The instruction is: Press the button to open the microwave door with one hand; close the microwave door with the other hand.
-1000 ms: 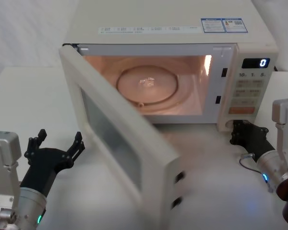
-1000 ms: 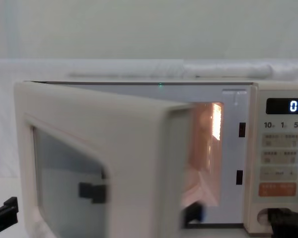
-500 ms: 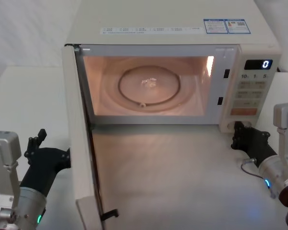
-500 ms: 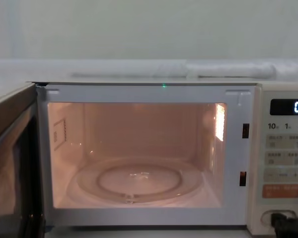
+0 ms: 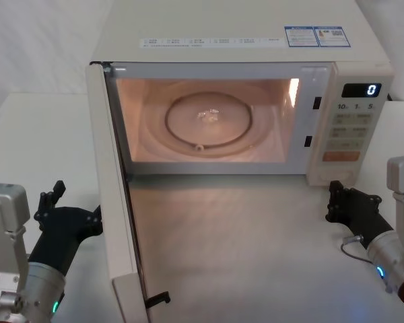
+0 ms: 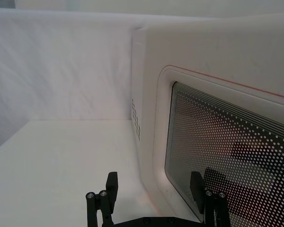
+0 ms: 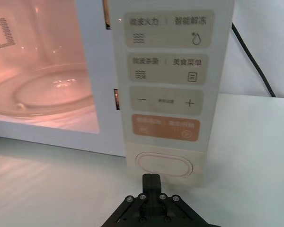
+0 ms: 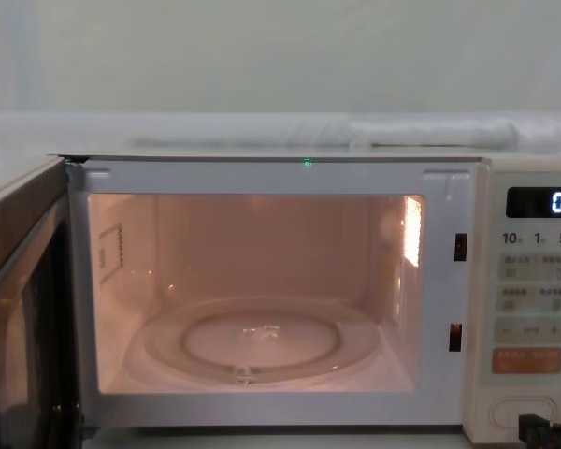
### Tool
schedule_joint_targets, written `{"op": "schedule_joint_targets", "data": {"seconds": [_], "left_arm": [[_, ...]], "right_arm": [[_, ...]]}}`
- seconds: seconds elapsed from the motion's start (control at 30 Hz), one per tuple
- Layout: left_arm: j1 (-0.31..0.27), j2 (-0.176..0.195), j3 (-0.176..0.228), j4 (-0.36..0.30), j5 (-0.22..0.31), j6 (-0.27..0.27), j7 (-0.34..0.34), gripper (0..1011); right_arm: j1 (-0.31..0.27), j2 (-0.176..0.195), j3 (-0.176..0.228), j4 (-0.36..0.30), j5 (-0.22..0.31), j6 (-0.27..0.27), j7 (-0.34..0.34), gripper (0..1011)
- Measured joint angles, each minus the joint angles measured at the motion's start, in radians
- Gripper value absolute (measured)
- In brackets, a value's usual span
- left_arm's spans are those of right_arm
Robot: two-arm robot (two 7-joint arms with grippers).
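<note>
The left hand (image 5: 77,202) hovers low over the white counter (image 5: 27,141) on the outer side of the microwave door (image 5: 116,202), its fingers spread apart and pointing forward. From the left wrist view one fingertip (image 6: 197,185) lies just beside the door's perforated window, though contact cannot be made out.

The door stands swung fully out on its left hinge, reaching forward from the microwave (image 5: 236,40) — edge-on in the head view, with its latch hook at the near end. Inside the lit cavity the glass turntable (image 5: 209,120) sits centred on the floor.

Further right is the control panel, where the black display (image 5: 361,89) reads "0". Below the rows of beige keys and the orange key (image 7: 164,127) lies the button (image 7: 164,164), at the bottom of the panel.

The right hand (image 5: 343,202) sits low on the counter just in front of that button, apart from it — its fingers (image 7: 150,182) drawn together into a single tip aimed at the key.
</note>
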Motion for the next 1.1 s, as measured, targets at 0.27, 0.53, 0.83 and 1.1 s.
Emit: {"op": "schedule_joint_targets", "data": {"seconds": [0.27,0.53,0.83,1.1], "left_arm": [[0.0,0.0,0.0,0.0,0.0,0.0,0.0,1001],[0.0,0.0,0.0,0.0,0.0,0.0,0.0,1001],[0.0,0.0,0.0,0.0,0.0,0.0,0.0,1001],[0.0,0.0,0.0,0.0,0.0,0.0,0.0,1001]], "right_arm": [[-0.049,0.014,-0.009,-0.074,0.0,0.014,0.007,0],[-0.088,0.04,-0.006,-0.142,0.005,0.034,0.016,0],[-0.114,0.078,0.038,-0.218,0.029,0.05,0.02,0],[-0.122,0.107,0.087,-0.263,0.06,0.047,0.025,0]]}}
